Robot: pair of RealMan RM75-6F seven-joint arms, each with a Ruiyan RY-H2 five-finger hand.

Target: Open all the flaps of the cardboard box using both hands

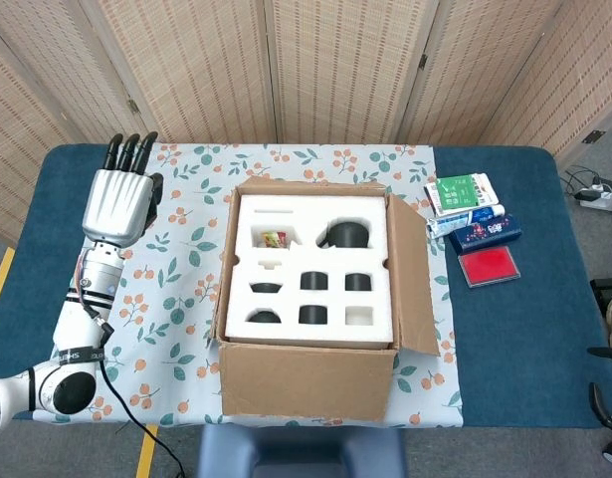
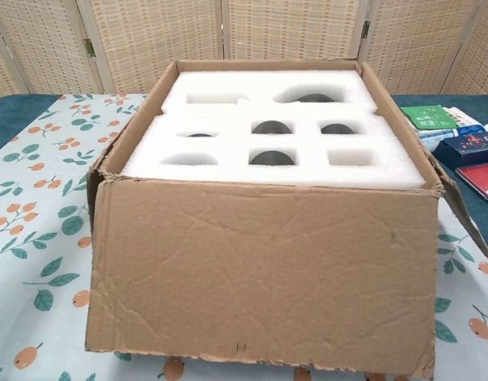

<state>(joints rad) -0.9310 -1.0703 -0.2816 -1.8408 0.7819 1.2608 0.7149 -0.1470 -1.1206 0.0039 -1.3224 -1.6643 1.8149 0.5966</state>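
One robot hand (image 1: 120, 194) shows in full from the head view, and it is the left one. It hangs above the flowery cloth (image 1: 176, 239), well to the left of the cardboard box (image 1: 306, 378). Its fingers are straight and close side by side, and it holds nothing. The right robot hand is only partly in sight, at the right edge. The cardboard box sits in the middle of the bench (image 1: 529, 329), on the cloth. Its top looks open. The right flap (image 1: 413, 274) leans out and down over the side. I think the flaps are folded away so someone can reach inside. White foam (image 1: 306, 269) fills the box, with holes cut in it. Dark round things (image 1: 345, 236) rest in some holes, and a small colourful thing (image 1: 275, 239) sits in another. I guess the foam is there so they do not bump. A green packet (image 1: 459, 191), a dark blue box (image 1: 485, 233) and a flat red thing (image 1: 490, 265) lie to the right, off the cloth.

Up close, from the chest view, the front wall of the cardboard box (image 2: 259, 278) fills most of the picture. The white foam (image 2: 267, 151) sits level with the rim. The right flap (image 2: 466, 218) hangs down outside. No robot hand shows here. The job looks nearly done or done, but I cannot see every flap well.
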